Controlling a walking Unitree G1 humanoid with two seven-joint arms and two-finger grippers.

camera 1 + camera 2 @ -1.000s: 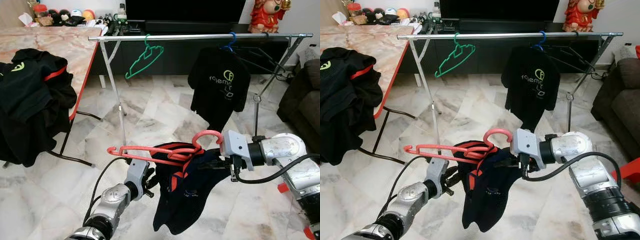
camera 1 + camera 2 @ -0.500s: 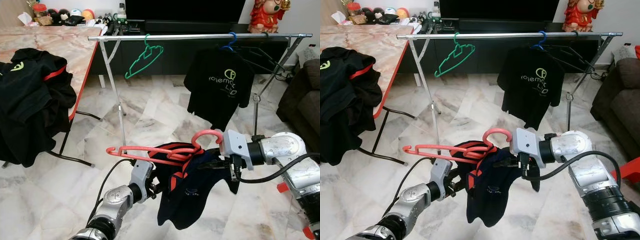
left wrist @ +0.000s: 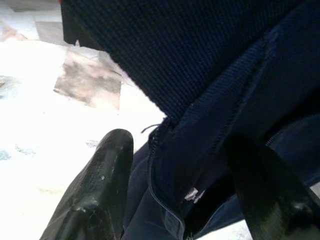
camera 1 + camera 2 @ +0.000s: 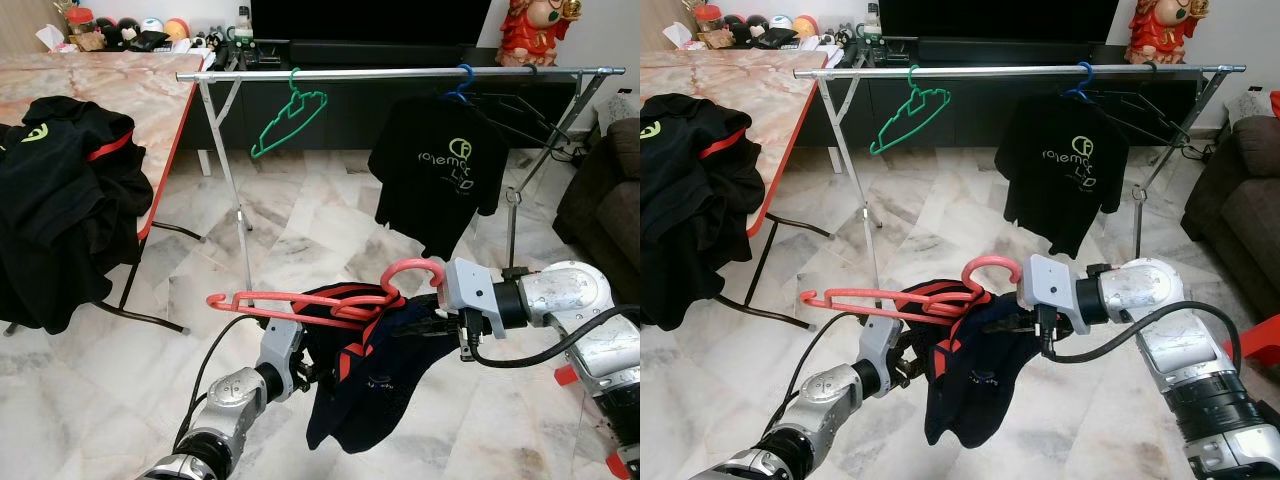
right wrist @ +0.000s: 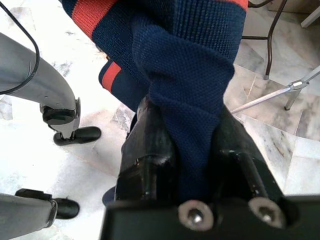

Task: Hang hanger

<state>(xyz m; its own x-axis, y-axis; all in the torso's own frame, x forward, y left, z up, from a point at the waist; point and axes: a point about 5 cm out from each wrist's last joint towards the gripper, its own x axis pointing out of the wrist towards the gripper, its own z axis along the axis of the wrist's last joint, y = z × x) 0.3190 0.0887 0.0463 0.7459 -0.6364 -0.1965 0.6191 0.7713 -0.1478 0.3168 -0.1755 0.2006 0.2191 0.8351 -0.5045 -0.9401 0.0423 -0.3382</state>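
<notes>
Red hanger (image 4: 300, 301) with navy garment (image 4: 375, 385) held low before robot, well short of rail (image 4: 400, 73); garment only half on hanger, red-trimmed collar bunched near hook; since half second ago hanger and cloth have barely moved; right gripper (image 5: 187, 150) clamped on fold of garment; left gripper (image 3: 170, 165) fingers spread, cloth between them, not pinched; judgement: dressing step unfinished, hanging on rail comes later.
</notes>
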